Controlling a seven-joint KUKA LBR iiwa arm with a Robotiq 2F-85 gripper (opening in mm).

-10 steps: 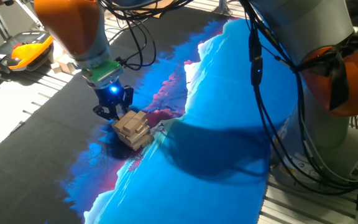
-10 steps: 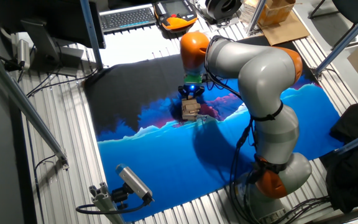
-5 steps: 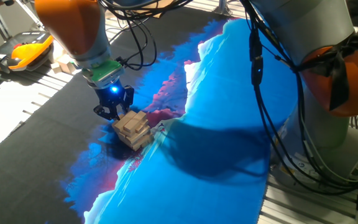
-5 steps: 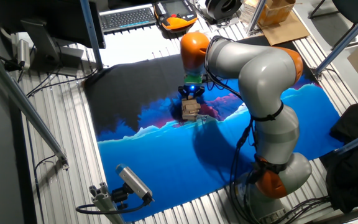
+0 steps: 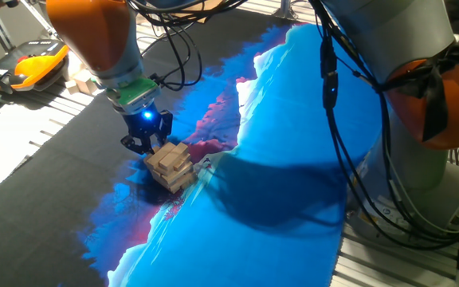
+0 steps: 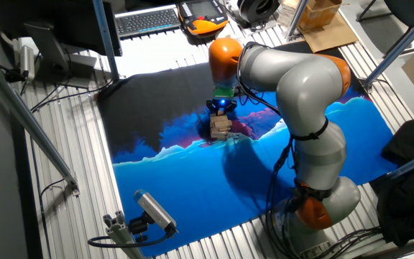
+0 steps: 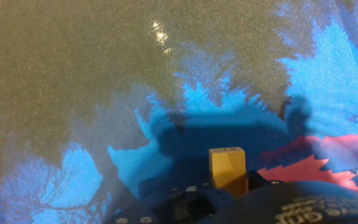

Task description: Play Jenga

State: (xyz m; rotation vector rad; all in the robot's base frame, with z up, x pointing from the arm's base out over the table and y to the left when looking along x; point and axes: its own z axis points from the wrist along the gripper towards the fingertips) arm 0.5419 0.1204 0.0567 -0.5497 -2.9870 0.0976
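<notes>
Jenga [image 5: 170, 165] touching fingers [image 5: 140, 144], just beside, on mat [image 5: 293, 159].

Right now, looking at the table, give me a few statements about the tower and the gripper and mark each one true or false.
1. The Jenga tower stands on a blue, pink and black printed mat. True.
2. The gripper is far off at the table's edge, away from the tower. False: it is right at the tower's side, low by the mat.
3. A blue light glows on the hand just above the gripper. True.
4. The tower is a tall, perfectly straight stack. False: it is low, only a few layers, and slightly askew.
5. An orange and black handheld device lies off the mat. True.
6. A block lies on the mat beside the tower. False: none shows there.
</notes>
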